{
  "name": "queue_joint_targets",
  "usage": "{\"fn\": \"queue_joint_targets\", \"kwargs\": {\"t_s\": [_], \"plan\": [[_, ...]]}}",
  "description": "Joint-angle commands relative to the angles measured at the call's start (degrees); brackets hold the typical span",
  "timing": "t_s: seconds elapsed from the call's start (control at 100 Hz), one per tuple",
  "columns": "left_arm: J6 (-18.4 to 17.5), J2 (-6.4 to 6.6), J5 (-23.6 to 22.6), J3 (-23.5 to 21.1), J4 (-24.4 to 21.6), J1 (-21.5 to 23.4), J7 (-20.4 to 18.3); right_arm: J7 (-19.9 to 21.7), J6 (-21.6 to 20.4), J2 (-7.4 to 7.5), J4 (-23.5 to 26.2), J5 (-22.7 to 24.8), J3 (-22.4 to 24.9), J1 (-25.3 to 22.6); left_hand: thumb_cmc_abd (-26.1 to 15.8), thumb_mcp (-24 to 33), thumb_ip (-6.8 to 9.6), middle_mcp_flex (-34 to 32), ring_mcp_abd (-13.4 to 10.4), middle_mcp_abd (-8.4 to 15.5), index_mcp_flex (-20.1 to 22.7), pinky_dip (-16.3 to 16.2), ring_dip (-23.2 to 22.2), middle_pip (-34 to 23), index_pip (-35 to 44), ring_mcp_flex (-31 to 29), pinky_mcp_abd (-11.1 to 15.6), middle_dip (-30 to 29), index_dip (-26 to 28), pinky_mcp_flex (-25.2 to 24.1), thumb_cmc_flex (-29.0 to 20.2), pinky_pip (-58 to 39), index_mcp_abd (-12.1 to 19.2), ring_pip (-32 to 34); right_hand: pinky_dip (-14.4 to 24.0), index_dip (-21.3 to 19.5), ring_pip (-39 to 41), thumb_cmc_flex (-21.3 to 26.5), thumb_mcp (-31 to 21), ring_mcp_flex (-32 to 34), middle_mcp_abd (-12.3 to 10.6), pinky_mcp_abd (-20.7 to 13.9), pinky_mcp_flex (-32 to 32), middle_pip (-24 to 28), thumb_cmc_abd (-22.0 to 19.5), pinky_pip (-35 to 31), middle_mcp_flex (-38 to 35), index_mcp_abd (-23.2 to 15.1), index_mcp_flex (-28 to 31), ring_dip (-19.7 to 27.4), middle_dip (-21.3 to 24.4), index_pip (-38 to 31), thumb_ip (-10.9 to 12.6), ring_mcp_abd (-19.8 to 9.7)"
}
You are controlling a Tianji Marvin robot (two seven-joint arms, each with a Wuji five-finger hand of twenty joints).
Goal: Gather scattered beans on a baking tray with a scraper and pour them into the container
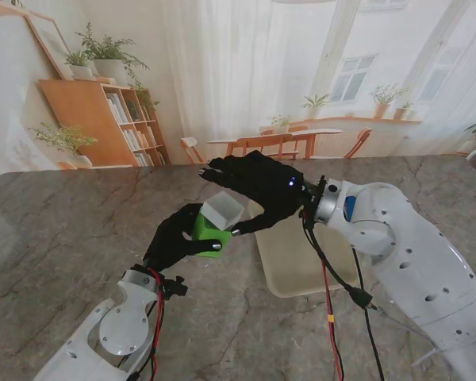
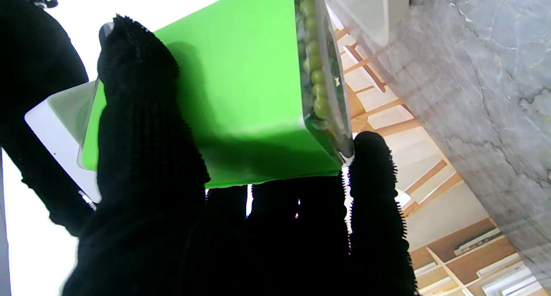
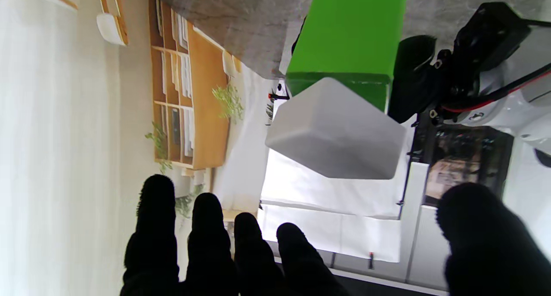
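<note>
1. A cream baking tray lies near the worktop's middle, partly hidden by my right arm and its cables.
2. My left hand is clamped on a green container, lifted off the worktop left of the tray; green beans show inside it.
3. My right hand hovers over a white box at the container's mouth, fingers apart; it does not grip it.

Both hands in black knit gloves: left hand, right hand with a small blue LED on its back. White glossy arm shells, silver wrist joints, round screw-dotted covers. Red and black cables run along each forearm; blue patch near right wrist.
</note>
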State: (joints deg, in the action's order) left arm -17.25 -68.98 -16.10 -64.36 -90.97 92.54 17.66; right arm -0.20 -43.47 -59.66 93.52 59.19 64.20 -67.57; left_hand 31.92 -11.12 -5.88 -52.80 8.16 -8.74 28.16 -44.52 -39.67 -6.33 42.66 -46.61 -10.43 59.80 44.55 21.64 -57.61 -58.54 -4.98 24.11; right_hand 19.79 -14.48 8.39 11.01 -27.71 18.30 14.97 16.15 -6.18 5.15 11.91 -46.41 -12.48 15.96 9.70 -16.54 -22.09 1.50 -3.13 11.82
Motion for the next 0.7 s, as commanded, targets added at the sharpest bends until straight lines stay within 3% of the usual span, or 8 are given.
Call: {"fn": "queue_joint_targets", "kwargs": {"t_s": [0.0, 0.06, 0.12, 0.13, 0.18, 0.3, 0.45, 0.69], "plan": [[-0.22, -0.30, 0.23, 0.01, -0.33, 0.22, 0.20, 0.52, -1.45, -0.07, -0.84, 0.12, -0.69, 1.59, -10.91, 10.66, 5.12, -7.08, -2.39, 10.68, 4.94, -1.86, -0.69, -8.89, 9.93, -1.14, 0.54, 2.86, 3.54, 0.15, -13.82, -0.21, 10.45, 1.47, -1.22, 1.79, 0.34, 0.59, -1.84, -1.37, 0.61, -0.81, 0.76, 0.03, 1.21, 0.21, 1.28, 1.19, -0.25, 0.99, 0.63, 0.96, 0.37, 0.57], [-0.24, -0.31, 0.22, 0.00, -0.33, 0.23, 0.24, -0.41, -2.65, -0.18, -2.03, 0.36, -1.76, 2.68, -10.89, 10.66, 5.12, -7.07, -2.40, 10.70, 4.94, -1.86, -0.69, -8.89, 9.91, -1.12, 0.58, 2.86, 3.51, 0.14, -13.82, -0.20, 10.46, 1.46, -1.22, 0.85, 2.07, 1.07, -2.33, 0.15, -0.44, -1.09, -0.59, 1.50, 2.26, -1.72, -0.25, 0.50, -0.37, 0.69, 0.25, -0.06, 0.36, -0.42], [-0.29, -0.31, 0.14, -0.03, -0.34, 0.26, 0.29, -0.91, -3.68, -0.26, -2.91, 0.34, -2.65, 3.44, -10.94, 10.68, 5.12, -7.09, -2.44, 10.65, 4.92, -1.86, -0.69, -8.89, 9.90, -1.12, 0.57, 2.86, 3.49, 0.16, -13.86, -0.20, 10.48, 1.46, -1.74, -2.63, 3.07, 1.05, -2.82, 1.60, -1.61, -1.54, -1.80, 2.33, 2.74, -3.32, -1.63, -0.13, -0.88, 0.81, 0.31, -1.13, 0.24, -1.37], [-0.29, -0.30, 0.12, -0.04, -0.34, 0.27, 0.31, -0.98, -3.87, -0.27, -3.07, 0.32, -2.78, 3.54, -10.97, 10.67, 5.12, -7.07, -2.43, 10.68, 4.93, -1.86, -0.69, -8.88, 9.91, -1.13, 0.58, 2.85, 3.50, 0.15, -13.82, -0.20, 10.51, 1.46, -2.11, -6.37, 3.36, 1.05, -2.99, 2.08, -1.81, -1.68, -2.12, 2.59, 2.91, -3.70, -1.99, -0.35, -1.19, 0.72, 0.27, -0.96, 0.21, -1.55], [-0.33, -0.30, 0.01, -0.12, -0.37, 0.33, 0.38, -2.30, -4.67, -0.42, -4.05, 0.60, -3.53, 4.04, -10.91, 10.64, 5.12, -7.09, -2.43, 10.76, 4.95, -1.86, -0.70, -8.88, 9.93, -1.17, 0.58, 2.84, 3.51, 0.19, -13.77, -0.21, 10.59, 1.48, -1.93, -14.13, 4.71, 1.64, -3.33, 4.18, -3.12, -2.11, -3.64, 3.74, 3.87, -5.36, -4.10, -1.28, -1.88, 0.02, -0.22, -1.89, 0.15, -2.51], [-0.39, -0.32, -0.17, -0.30, -0.49, 0.51, 0.63, -6.19, -5.18, -0.51, -5.30, 3.34, -4.85, 4.50, -10.99, 10.71, 5.14, -7.10, -2.41, 10.71, 4.92, -1.87, -0.69, -8.89, 9.93, -1.17, 0.56, 2.85, 3.48, 0.20, -13.85, -0.24, 10.47, 1.48, -0.29, -28.54, 8.20, 2.66, -3.54, 10.69, -7.37, -3.75, -8.38, 6.79, 4.66, -8.26, -9.82, -3.63, -3.46, -2.25, -2.35, -6.95, 0.16, -5.83], [-0.50, -0.33, -0.38, -0.37, -0.59, 0.63, 0.83, -11.83, -4.24, -0.90, -7.56, 5.10, -6.88, 5.18, -11.03, 10.69, 5.15, -7.07, -2.47, 10.75, 4.88, -1.86, -0.68, -8.89, 9.93, -1.13, 0.62, 2.85, 3.47, 0.16, -13.78, -0.21, 10.46, 1.45, 1.74, -30.94, 14.99, 4.26, -3.84, 22.66, -15.00, -5.65, -16.73, 13.72, 6.78, -12.57, -22.00, -10.76, 6.66, -6.01, -6.48, -13.81, -0.05, -11.48], [-0.79, -0.36, -0.42, -0.33, -0.57, 0.65, 0.99, -16.81, -1.76, -0.90, -8.81, 7.52, -9.51, 5.91, -11.03, 10.72, 5.17, -7.10, -2.41, 10.69, 4.88, -1.87, -0.69, -8.92, 9.95, -1.13, 0.51, 2.88, 3.48, 0.10, -13.82, -0.21, 10.46, 1.46, 5.69, -34.60, 24.91, 5.37, -4.19, 27.70, -20.12, -6.94, -22.08, 23.61, 7.37, -15.49, -28.56, -18.14, 12.55, -11.93, -13.12, -20.79, -0.21, -15.45]]}}
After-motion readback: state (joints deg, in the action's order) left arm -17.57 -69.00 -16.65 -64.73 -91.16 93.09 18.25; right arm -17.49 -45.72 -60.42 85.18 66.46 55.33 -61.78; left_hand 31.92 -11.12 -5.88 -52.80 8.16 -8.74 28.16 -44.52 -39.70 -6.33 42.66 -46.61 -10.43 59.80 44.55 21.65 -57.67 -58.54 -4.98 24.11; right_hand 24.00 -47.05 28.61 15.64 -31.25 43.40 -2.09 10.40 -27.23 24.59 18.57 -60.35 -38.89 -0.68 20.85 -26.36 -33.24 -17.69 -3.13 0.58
